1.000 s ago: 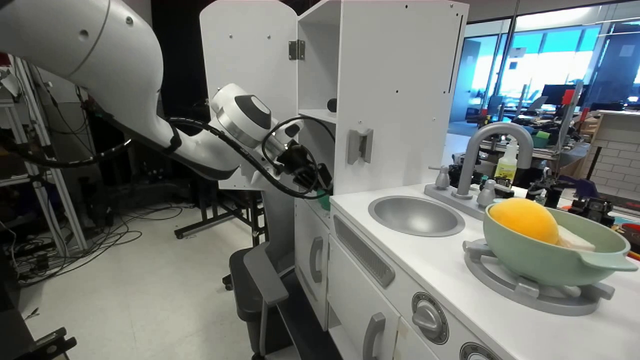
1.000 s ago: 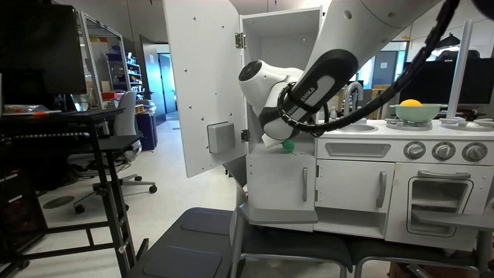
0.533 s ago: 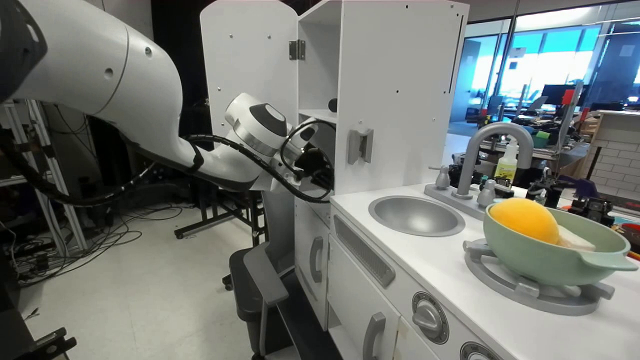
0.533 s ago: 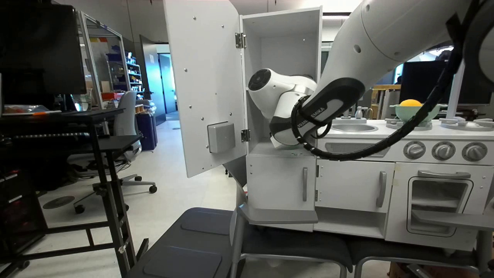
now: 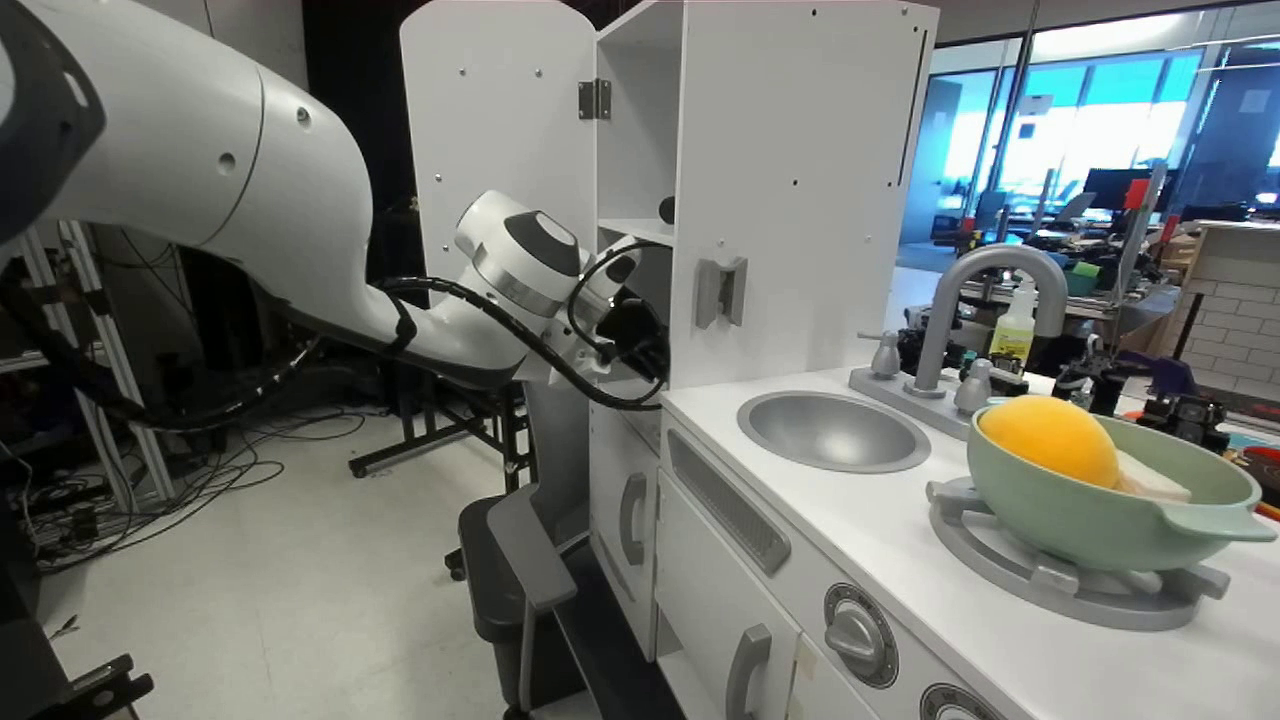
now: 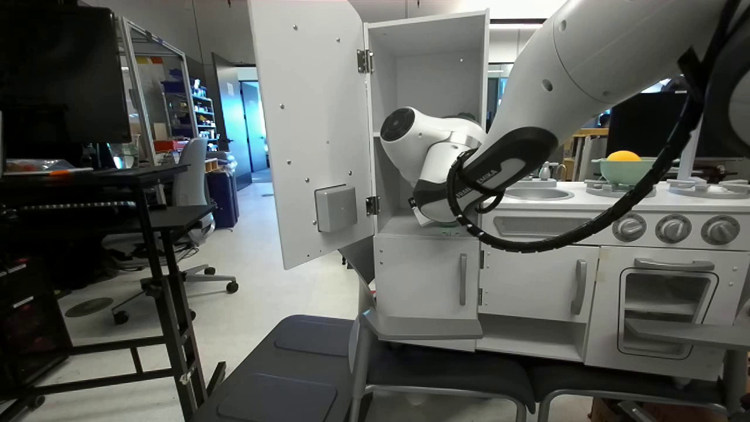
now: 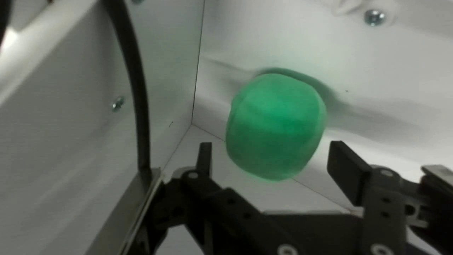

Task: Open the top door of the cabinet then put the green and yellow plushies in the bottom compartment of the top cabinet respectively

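Green plushie in bottom compartment

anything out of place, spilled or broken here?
Mainly the loose cables in a messy tangle on the floor, in an exterior view: it looks untidy. No spill or damage stands out. The green plushie is in the bottom compartment by the open gripper; the yellow plushie is in the bowl.

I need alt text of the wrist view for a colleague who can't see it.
A green plushie shows between the jaws of the open gripper, with a gap on either side, near a corner of the white bottom compartment. A dark cable runs down the picture's left side.
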Action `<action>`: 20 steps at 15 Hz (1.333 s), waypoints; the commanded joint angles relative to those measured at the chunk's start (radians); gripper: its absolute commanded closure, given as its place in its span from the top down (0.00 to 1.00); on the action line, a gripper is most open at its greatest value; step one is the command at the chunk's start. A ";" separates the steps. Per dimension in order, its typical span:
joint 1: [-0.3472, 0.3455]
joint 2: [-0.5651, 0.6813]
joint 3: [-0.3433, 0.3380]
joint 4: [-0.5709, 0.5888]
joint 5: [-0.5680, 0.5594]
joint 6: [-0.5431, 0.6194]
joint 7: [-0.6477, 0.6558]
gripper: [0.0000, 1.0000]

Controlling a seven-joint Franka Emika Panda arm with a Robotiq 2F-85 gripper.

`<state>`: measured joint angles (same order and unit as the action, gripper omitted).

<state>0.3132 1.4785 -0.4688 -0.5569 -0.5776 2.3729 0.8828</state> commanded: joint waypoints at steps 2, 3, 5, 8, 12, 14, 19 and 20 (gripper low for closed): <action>0.005 0.021 -0.003 0.051 0.006 -0.018 -0.002 1.00; 0.012 0.015 0.001 0.048 0.007 -0.023 -0.008 1.00; 0.022 0.013 0.007 0.043 0.009 -0.017 -0.011 1.00; 0.057 0.000 0.042 0.020 0.020 -0.017 -0.035 1.00; 0.112 -0.045 0.123 -0.017 0.046 -0.029 -0.081 1.00; 0.126 -0.088 0.170 -0.048 0.067 -0.068 -0.115 1.00; 0.094 -0.266 0.282 -0.137 0.176 -0.330 -0.267 1.00; 0.083 -0.300 0.294 -0.156 0.198 -0.373 -0.286 1.00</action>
<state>0.4257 1.3098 -0.2383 -0.6023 -0.4409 2.0970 0.6837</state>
